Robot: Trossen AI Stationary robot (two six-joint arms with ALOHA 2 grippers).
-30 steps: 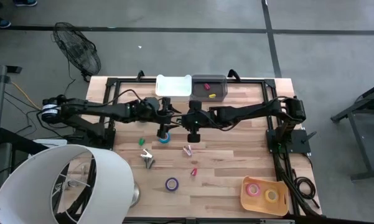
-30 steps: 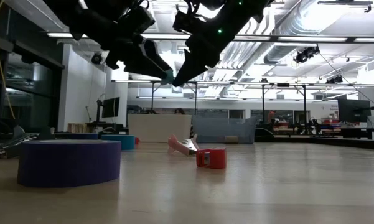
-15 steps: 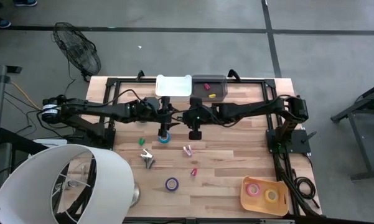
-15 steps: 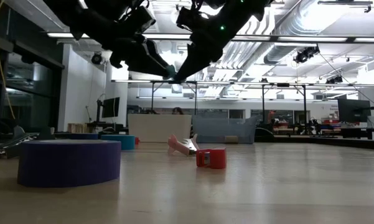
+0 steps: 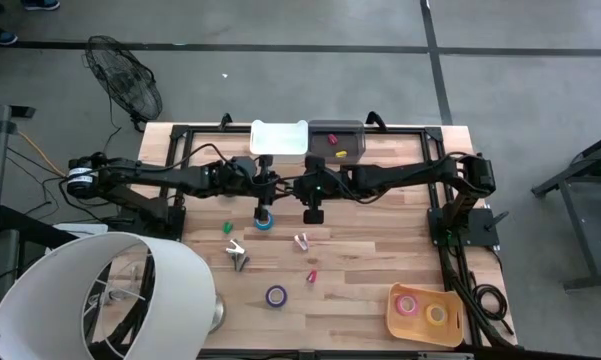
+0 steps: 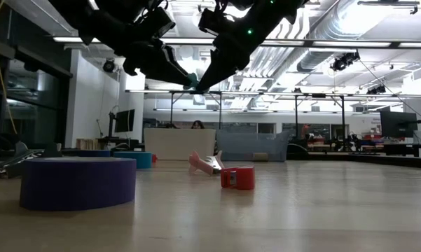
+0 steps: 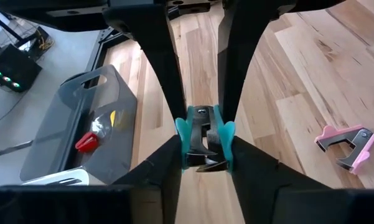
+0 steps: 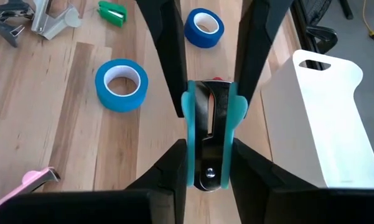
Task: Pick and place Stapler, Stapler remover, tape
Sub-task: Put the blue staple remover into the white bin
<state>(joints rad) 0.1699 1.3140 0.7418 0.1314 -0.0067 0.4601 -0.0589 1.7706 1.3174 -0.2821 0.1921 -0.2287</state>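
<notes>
A teal stapler remover (image 8: 209, 130) hangs in the air above the table's middle, between my two grippers, which meet tip to tip. My left gripper (image 7: 203, 163) comes from the table's left and is shut on it; my right gripper (image 8: 208, 167) comes from the right and is also shut on it. Both show in the low view, with the teal remover (image 6: 190, 83) high above the wood. Lying on the table are a pink stapler remover (image 5: 301, 242), a small red item (image 5: 311, 275), a silver stapler (image 5: 238, 255), a blue tape roll (image 5: 265, 222) and a purple tape roll (image 5: 276, 296). My left gripper pinches the remover's teal side grips (image 7: 224, 135) between its two fingers, at the end with the metal claws. The fingers lie along the remover, coming from the table's left. The remover is lifted clear. My right gripper pinches the teal sides (image 8: 188, 149) at the riveted hinge end between its two fingers. They come from the table's right, along the remover, opposite my left fingers (image 8: 165, 56). The remover hangs clear of the table.
A white bin (image 5: 279, 138) and a grey bin (image 5: 337, 141) holding small red and yellow items stand at the far edge. A green clip (image 5: 227, 229) lies near the blue tape. An orange tray (image 5: 423, 310) with tape rolls sits at the near right corner.
My left gripper has shut on the claw end of the teal remover, which my right gripper has kept holding in the air. The remover has stayed where it was.
</notes>
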